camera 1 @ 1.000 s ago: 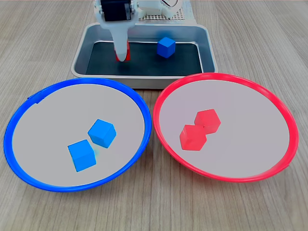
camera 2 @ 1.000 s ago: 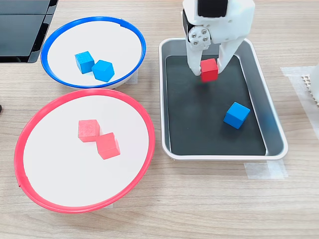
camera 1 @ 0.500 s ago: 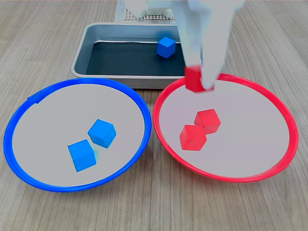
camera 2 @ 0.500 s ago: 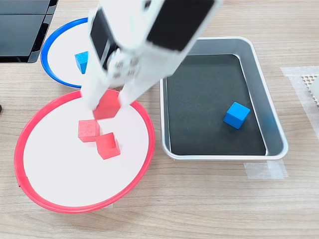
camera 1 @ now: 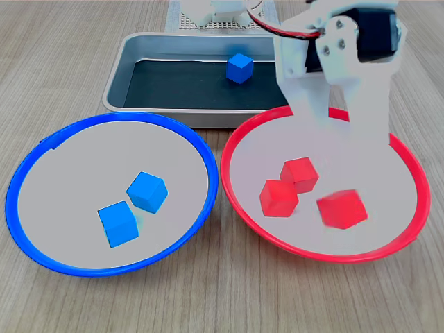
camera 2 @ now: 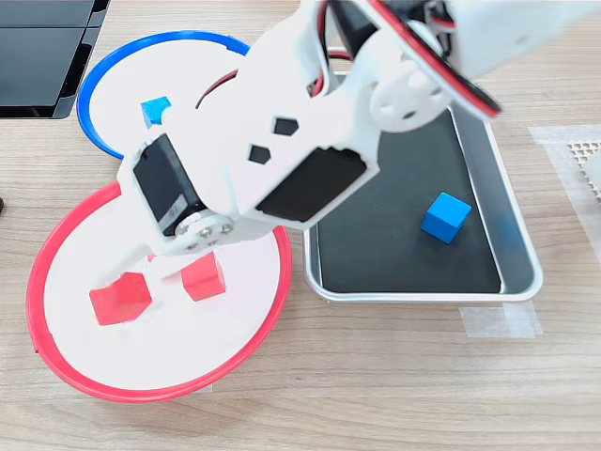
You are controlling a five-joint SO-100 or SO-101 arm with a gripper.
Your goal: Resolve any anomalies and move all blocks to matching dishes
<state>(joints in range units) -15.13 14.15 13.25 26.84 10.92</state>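
Note:
My gripper (camera 1: 343,132) hangs open over the red-rimmed dish (camera 1: 326,258), nothing between its fingers. Just below it a red block (camera 1: 341,208) shows slightly blurred inside that dish, apart from the fingers. Two more red blocks (camera 1: 299,174) (camera 1: 278,198) touch each other beside it. The blue-rimmed dish (camera 1: 104,272) holds two blue blocks (camera 1: 146,191) (camera 1: 118,223). A further blue block (camera 1: 239,68) sits in the grey tray (camera 1: 114,83). In the second exterior view the arm covers much of both dishes; the freed red block (camera 2: 120,299) lies left of the gripper (camera 2: 153,268).
The metal tray (camera 2: 526,272) lies behind the dishes in the first exterior view, to the second exterior view's right. A dark flat object (camera 2: 38,56) fills the second exterior view's top left corner. A white perforated mat (camera 1: 215,24) lies behind the tray.
The gripper carried the red block from the tray over the red-rimmed dish, then opened. The block has dropped into the dish beside the other two red ones.

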